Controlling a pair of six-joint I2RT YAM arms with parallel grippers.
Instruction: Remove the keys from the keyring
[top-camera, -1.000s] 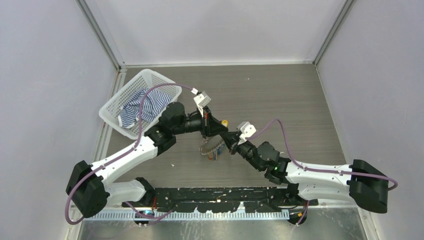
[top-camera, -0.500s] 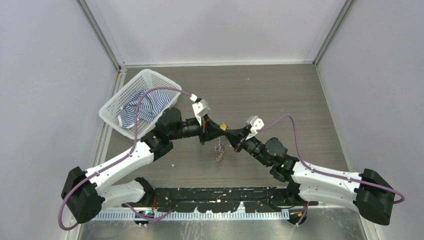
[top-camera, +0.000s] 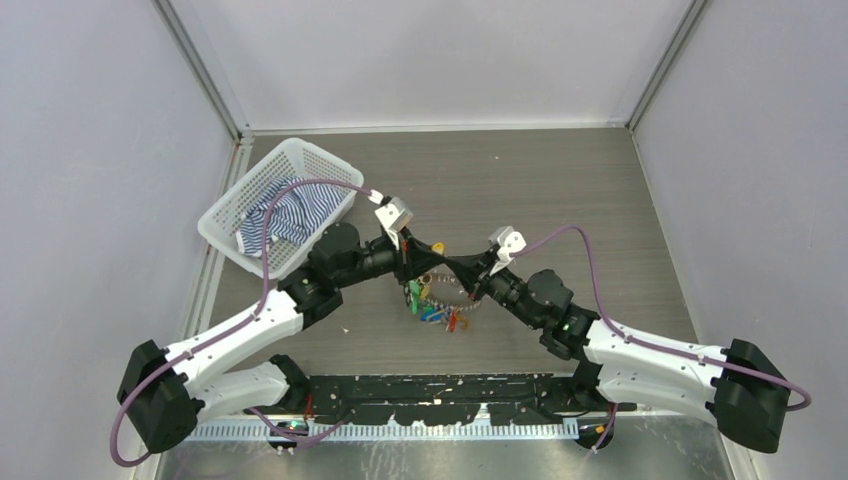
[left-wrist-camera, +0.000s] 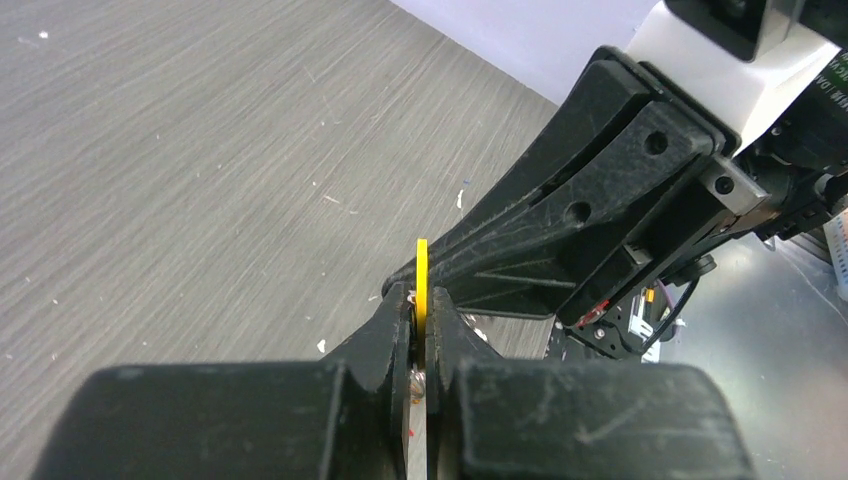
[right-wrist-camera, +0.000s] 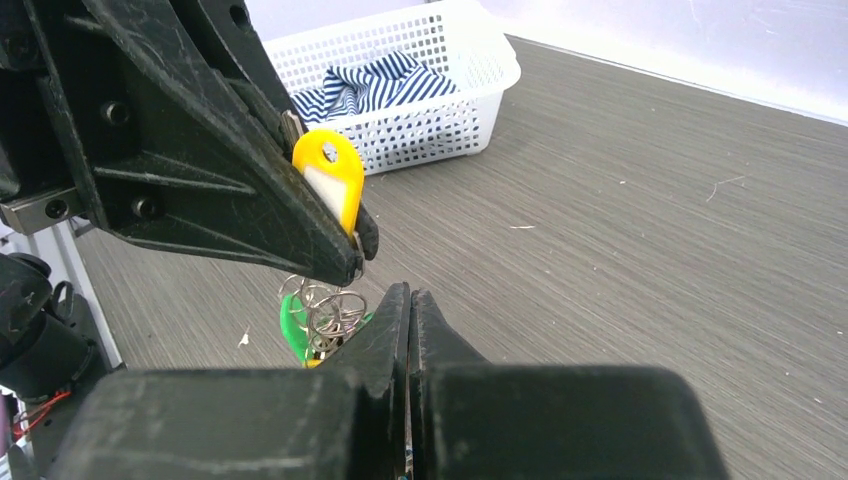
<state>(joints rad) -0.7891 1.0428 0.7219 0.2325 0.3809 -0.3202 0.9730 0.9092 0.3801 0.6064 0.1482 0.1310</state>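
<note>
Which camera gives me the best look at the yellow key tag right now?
Right wrist. It shows the yellow key tag face-on, pinched at the tip of the left tool. The left wrist view catches only its thin edge between the closed jaws, and the top view shows just a small yellow speck.

keys (top-camera: 437, 306) seemingly under fingers (top-camera: 432, 262), basket (top-camera: 232, 248) behind left

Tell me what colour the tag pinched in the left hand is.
Yellow with a white insert; the tag shows best in the right wrist view.
</note>
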